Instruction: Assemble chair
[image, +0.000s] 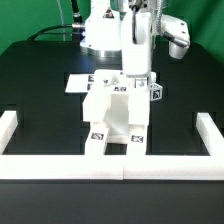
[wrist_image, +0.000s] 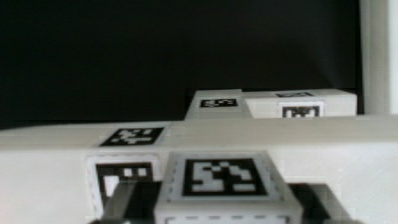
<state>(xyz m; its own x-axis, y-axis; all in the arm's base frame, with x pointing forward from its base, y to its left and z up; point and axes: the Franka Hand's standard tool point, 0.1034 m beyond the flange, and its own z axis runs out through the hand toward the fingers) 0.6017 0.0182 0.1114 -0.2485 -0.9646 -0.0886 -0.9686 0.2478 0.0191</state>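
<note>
Finding 1. The gripper (image: 137, 78) is hanging over the rear of the part-built chair (image: 112, 118), which is standing at the middle of the black table (image: 40, 110). Taking the chair as the dial's centre in the exterior view, the gripper is sitting at about 1 o'clock.

Finding 2. In the wrist view the fingers (wrist_image: 125, 202) are standing narrowly apart, one on each side of a tagged part (wrist_image: 217, 178), and are appearing to clamp it. The contact faces themselves are blurred.

Finding 3. The tagged part is presenting its tagged face to the wrist camera. Its long axis is therefore judged to be running with the gripper's approach line, near vertical, though its lower end is being hidden.

Finding 4. The governing relation: the chair's receiving surface is lying directly beneath and slightly toward 7 o'clock from the gripper. The fingers are judged to be opening soon.

Finding 5. A small block (image: 155, 93) is sitting at 2 o'clock from the chair, just beside the gripper's path. The marker board (image: 82, 82) is lying at 10 o'clock. The border rails (image: 110, 165) are closing the field from 3 through 6 to 9 o'clock, well apart from the work.
</note>
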